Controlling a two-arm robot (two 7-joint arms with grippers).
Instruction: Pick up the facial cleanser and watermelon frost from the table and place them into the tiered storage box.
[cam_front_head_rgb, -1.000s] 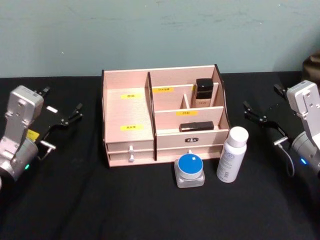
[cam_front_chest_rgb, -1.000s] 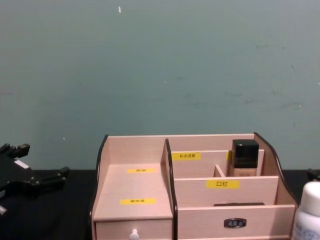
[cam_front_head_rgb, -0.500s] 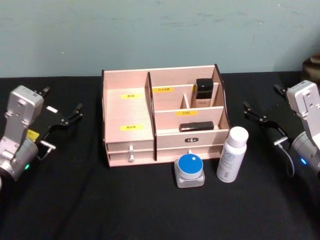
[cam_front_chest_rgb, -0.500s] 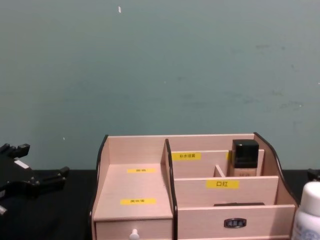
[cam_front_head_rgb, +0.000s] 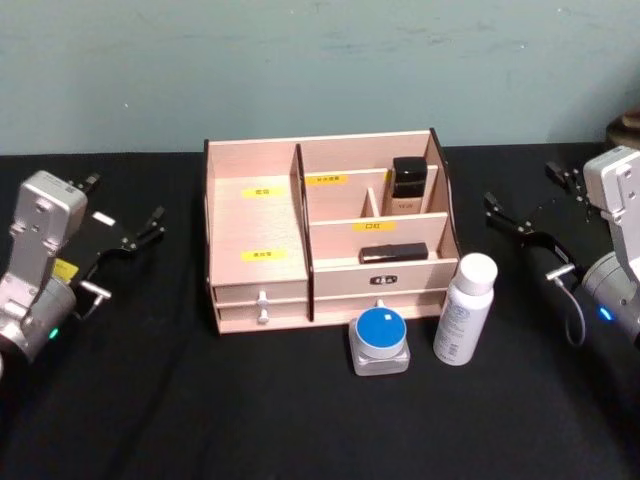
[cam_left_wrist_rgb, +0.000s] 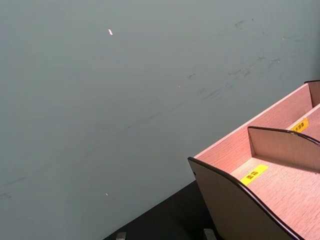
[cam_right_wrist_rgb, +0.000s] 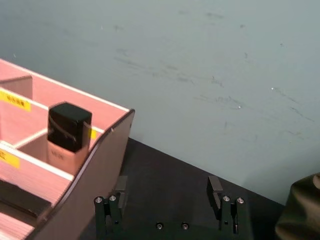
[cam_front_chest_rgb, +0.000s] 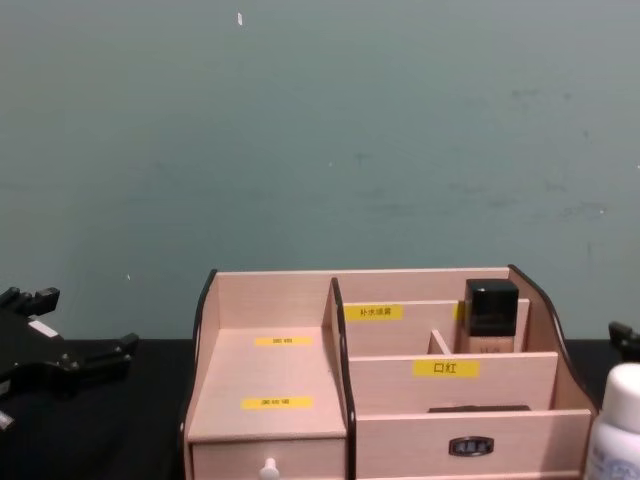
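Status: neither item lifted. Facial cleanser (cam_front_head_rgb: 464, 310) stands upright on the black surface (cam_front_head_rgb: 200, 420), just off the front right corner of the tiered storage box (cam_front_head_rgb: 250, 150). Watermelon frost (cam_front_head_rgb: 380, 340) sits just beside it toward the robot's left, close before the drawers (cam_front_head_rgb: 262, 297).

Right end effector (cam_front_head_rgb: 518, 187) hovers released, fingers spread, near the box's right side. The cleanser lies from it toward the robot and inward, its long axis vertical. Judgement: the right arm is the nearer to both items, and a sideways grasp on the bottle's body suits.

Left end effector (cam_front_head_rgb: 128, 197) is parked, likewise released, left of the box and well apart from both items.

Head view gives the layout of both items. Chest view catches the cleanser's cap (cam_front_chest_rgb: 620, 390) at its right edge. Right wrist view shows the spread jaws and a beige bottle (cam_right_wrist_rgb: 69, 135) occupying a rear right compartment.
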